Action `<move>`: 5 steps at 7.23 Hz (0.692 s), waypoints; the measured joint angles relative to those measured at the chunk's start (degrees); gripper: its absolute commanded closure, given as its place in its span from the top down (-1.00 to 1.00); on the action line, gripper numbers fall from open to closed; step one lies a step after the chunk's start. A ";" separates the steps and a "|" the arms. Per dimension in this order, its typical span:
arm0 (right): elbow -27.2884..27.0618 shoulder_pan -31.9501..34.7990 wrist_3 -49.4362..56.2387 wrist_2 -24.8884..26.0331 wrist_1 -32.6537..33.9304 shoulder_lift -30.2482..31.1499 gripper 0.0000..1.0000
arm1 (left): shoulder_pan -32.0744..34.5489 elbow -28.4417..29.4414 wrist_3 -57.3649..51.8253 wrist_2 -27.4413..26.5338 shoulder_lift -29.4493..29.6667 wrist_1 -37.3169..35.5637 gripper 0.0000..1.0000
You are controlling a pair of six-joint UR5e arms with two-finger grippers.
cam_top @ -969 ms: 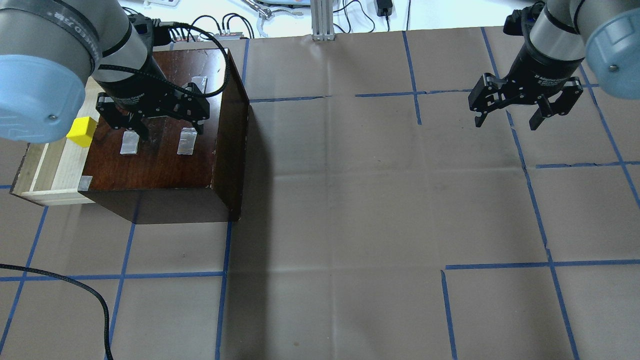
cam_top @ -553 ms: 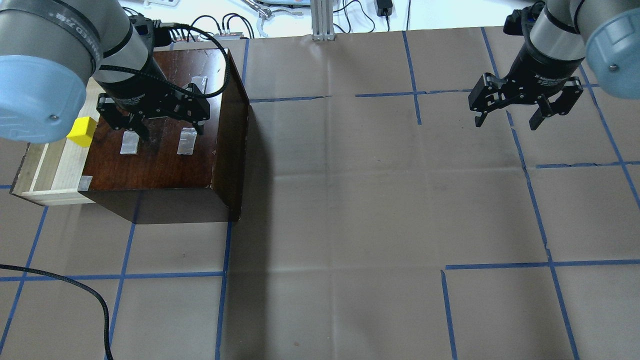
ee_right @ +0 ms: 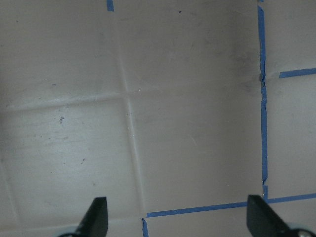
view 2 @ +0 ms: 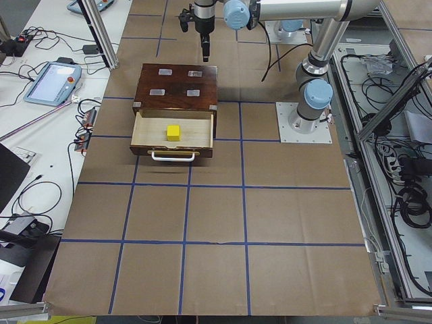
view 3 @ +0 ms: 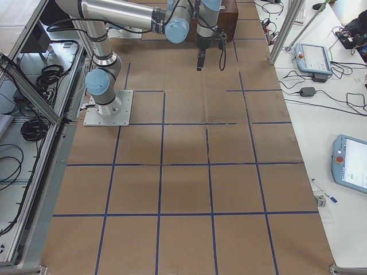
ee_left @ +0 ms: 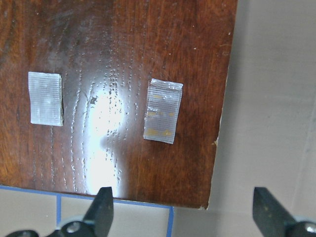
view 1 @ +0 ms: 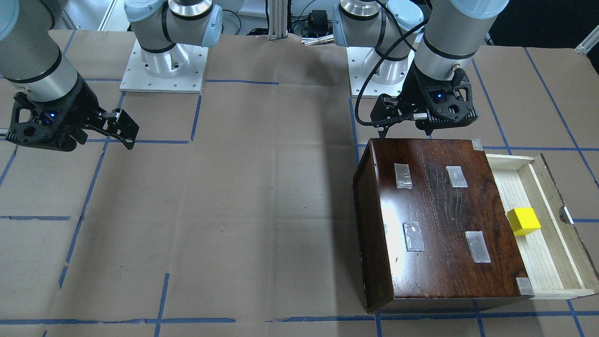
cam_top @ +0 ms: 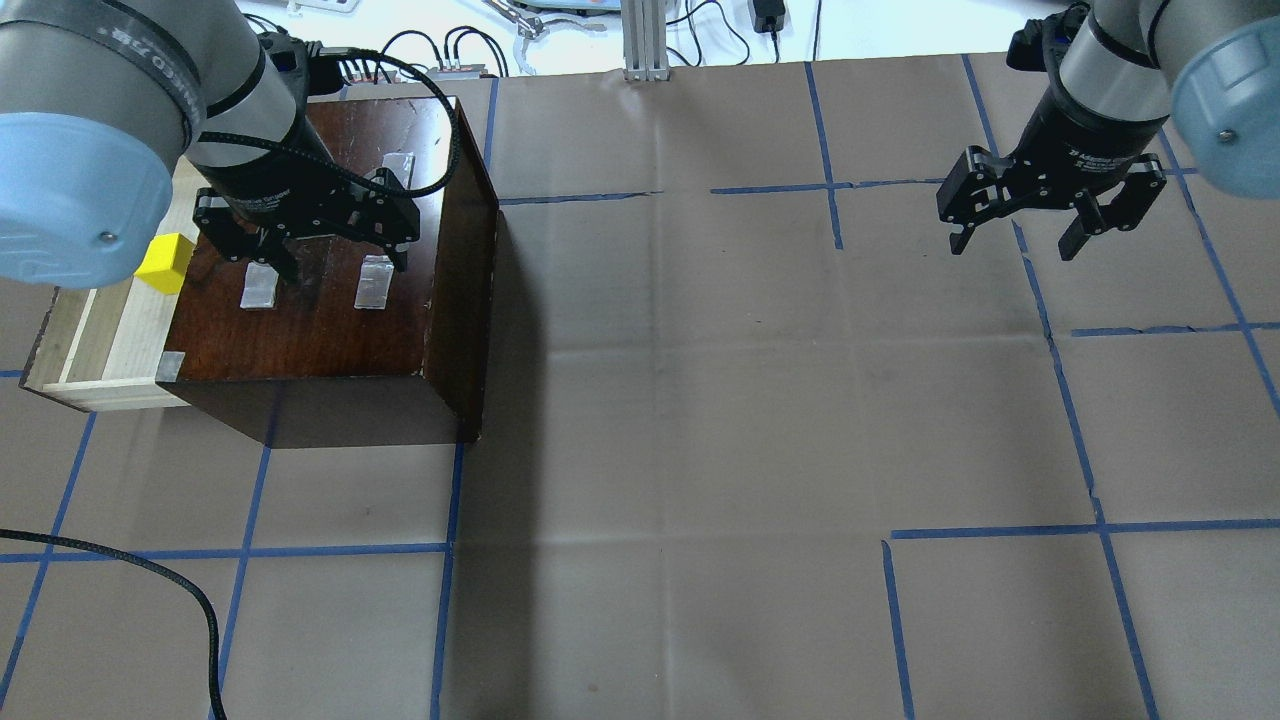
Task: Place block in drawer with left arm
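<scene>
The yellow block (view 1: 523, 221) lies in the pulled-out pale wood drawer (view 1: 538, 255) of the dark brown box (view 1: 440, 224). It also shows in the overhead view (cam_top: 165, 262) and the exterior left view (view 2: 173, 131). My left gripper (cam_top: 340, 264) hangs open and empty over the box's tape-patched top (ee_left: 123, 59), to the right of the block and apart from it. Its fingertips (ee_left: 101, 207) frame the box's edge. My right gripper (cam_top: 1012, 246) is open and empty, high over bare paper at the far right (ee_right: 177, 217).
The drawer (cam_top: 110, 340) sticks out of the box's left side in the overhead view, with a metal handle (view 2: 172, 157) at its front. A black cable (cam_top: 150, 570) lies at the front left. An aluminium post (cam_top: 645, 40) stands at the back edge.
</scene>
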State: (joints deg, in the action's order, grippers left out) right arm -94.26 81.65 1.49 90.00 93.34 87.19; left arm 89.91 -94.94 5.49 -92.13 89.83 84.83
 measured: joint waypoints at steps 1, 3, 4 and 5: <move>0.01 0.00 -0.01 0.00 0.00 0.00 1.00 | 0.00 -0.14 0.01 -0.03 -0.08 0.10 0.99; -0.03 0.00 -0.06 0.00 0.00 0.00 1.00 | 0.05 0.42 0.17 -0.01 0.33 0.44 0.99; -0.04 0.00 -0.03 0.00 0.00 0.00 1.00 | 0.08 0.58 0.18 0.01 0.43 0.43 0.99; -0.05 0.00 -0.03 0.00 0.00 0.00 1.00 | 0.07 0.67 0.08 0.02 0.53 0.24 0.99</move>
State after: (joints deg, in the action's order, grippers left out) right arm -94.30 81.65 1.47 90.00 93.34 87.19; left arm 89.98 -94.27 5.57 -92.11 90.36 85.07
